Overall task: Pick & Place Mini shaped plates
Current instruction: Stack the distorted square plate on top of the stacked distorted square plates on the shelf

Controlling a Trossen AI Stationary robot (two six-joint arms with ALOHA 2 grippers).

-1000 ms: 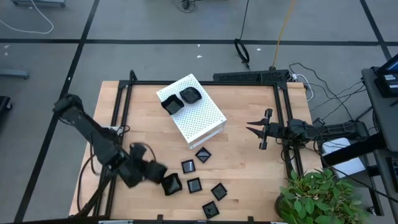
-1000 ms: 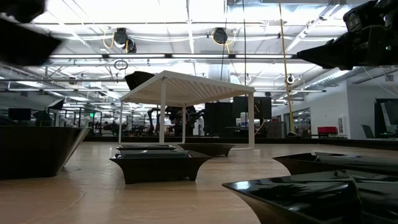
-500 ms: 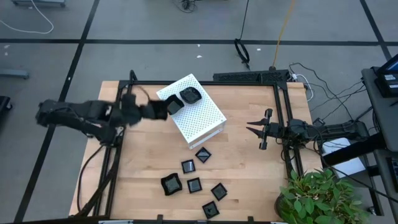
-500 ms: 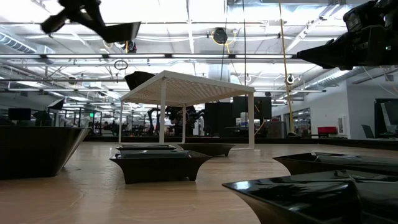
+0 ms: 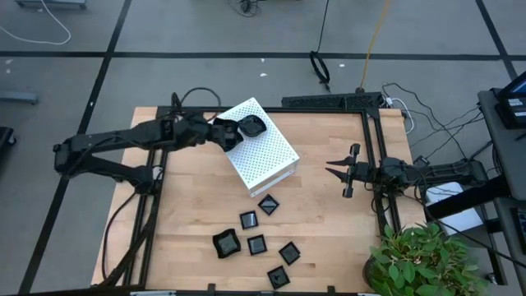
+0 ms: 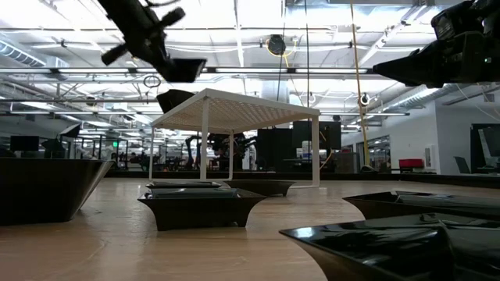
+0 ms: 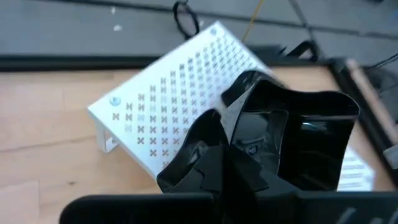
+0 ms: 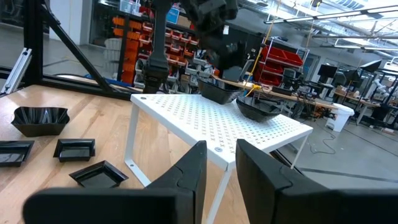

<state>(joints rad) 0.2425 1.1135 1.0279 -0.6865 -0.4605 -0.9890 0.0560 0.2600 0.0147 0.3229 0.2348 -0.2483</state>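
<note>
Left hand (image 5: 215, 131) over the white box (image 5: 261, 156), pinching a mini plate (image 7: 283, 143)

From above the held plate is just a dark blob at the fingertips, but the left wrist cam shows it tipped up, hollow facing the camera, its near edge hidden by the fingers. Just past the hand, two plates (image 5: 251, 126) sit on the box. Six more plates (image 5: 256, 244) lie on the surface, well away. Right hand (image 5: 335, 170) hovers apart, fingers spread.

A pale wooden desk (image 5: 329, 222) with a dark frame along its edges carries a white perforated box (image 5: 261, 154), which stands slantwise toward the far side. Six small black plates (image 5: 256, 245) lie scattered on the bare wood near the front edge, apart from the box.
</note>
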